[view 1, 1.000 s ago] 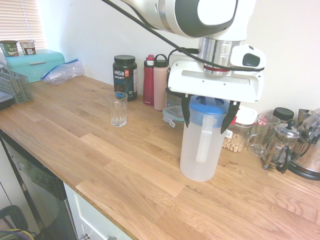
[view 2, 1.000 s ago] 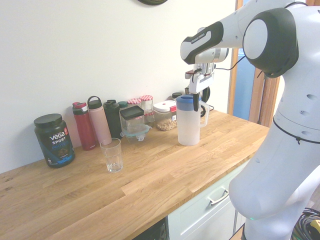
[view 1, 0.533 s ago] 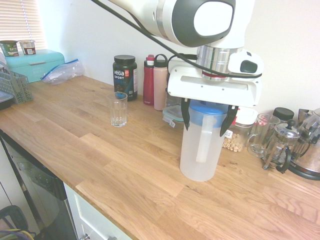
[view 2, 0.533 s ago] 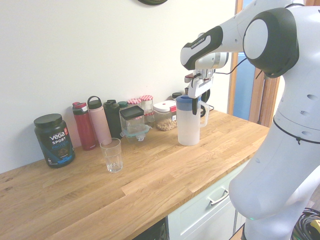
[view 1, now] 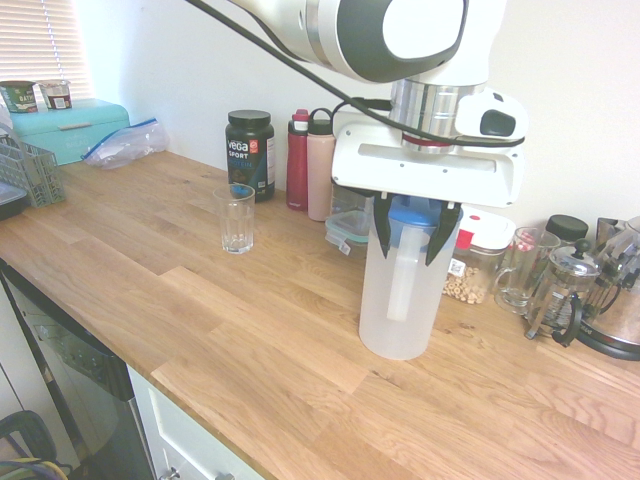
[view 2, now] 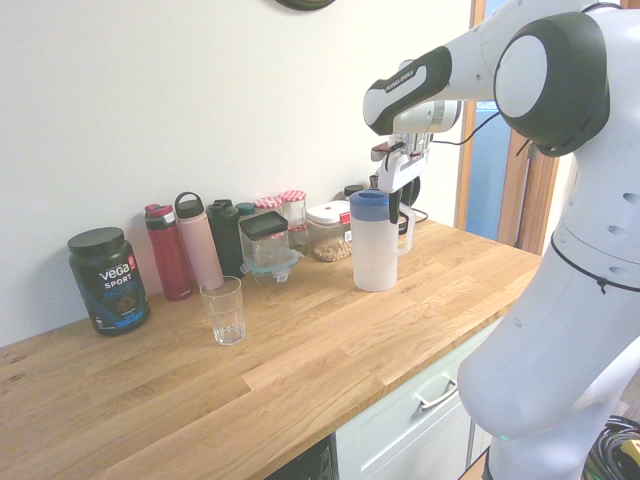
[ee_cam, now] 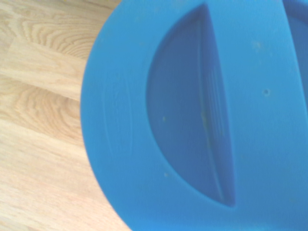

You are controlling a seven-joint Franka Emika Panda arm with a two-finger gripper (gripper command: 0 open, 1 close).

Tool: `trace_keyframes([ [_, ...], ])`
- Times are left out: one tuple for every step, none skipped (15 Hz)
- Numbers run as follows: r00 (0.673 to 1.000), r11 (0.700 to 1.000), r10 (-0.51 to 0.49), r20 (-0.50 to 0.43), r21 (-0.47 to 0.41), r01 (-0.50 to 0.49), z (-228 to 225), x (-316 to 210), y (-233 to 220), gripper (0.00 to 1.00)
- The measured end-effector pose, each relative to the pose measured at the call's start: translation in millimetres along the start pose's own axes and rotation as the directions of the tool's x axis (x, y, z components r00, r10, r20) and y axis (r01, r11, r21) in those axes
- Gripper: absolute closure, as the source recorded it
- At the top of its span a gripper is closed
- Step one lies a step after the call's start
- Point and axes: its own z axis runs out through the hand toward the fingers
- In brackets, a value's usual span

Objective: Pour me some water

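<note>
1. Oak-coloured plank counter (view 1: 200, 300) in the first exterior view carries one frosted plastic jug (view 1: 402, 290) with a blue lid (view 1: 413, 212), standing upright near the back, and one faceted clear glass (view 1: 237, 218), well apart from it.
2. Behind the glass stand one black tub (view 1: 249, 152) lettered "vega SPORT", one red bottle (view 1: 298, 158) and one pink bottle (view 1: 320, 164).
3. One gripper (view 1: 411, 232) points down over the jug, its two dark fingers pressed against opposite sides of the lid, pinching the jug's top.
4. Farther back sit one teal bread box (view 1: 70, 127) and one French press (view 1: 562, 290).
5. From the second exterior view, the same jug (view 2: 376, 245) stands on the counter (view 2: 300, 350), with the gripper (view 2: 388, 205) clamped at its lid and the glass (view 2: 224, 310) apart.
6. Up close, the wrist view shows one smooth round blue lid (ee_cam: 202, 115) with a half-moon recess, over wood grain.
</note>
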Motion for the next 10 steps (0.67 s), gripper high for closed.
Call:
trace_keyframes([
  [1.0,1.0,-0.001,0.003,0.001,0.001,1.3,-2.4,0.3,1.0],
  [1.0,1.0,-0.001,0.007,0.003,0.001,3.2,-5.0,0.4,1.0],
  [1.0,1.0,-0.001,0.009,0.004,0.001,4.1,-7.3,0.6,1.0],
  [1.0,1.0,-0.002,0.011,0.005,0.002,6.5,-9.8,0.7,1.0],
  [1.0,1.0,-0.002,0.012,0.006,0.002,9.0,-11.4,0.8,1.0],
  [1.0,1.0,-0.002,0.011,0.006,0.002,9.4,-12.1,0.8,1.0],
  [1.0,1.0,-0.003,0.011,0.007,0.003,9.8,-12.7,0.6,1.0],
  [1.0,1.0,-0.003,0.011,0.007,0.003,10.4,-13.5,0.6,1.0],
  [1.0,1.0,-0.003,0.01,0.008,0.003,10.2,-14.5,0.8,1.0],
  [1.0,1.0,-0.003,0.01,0.008,0.003,10.2,-15.2,0.9,1.0],
])
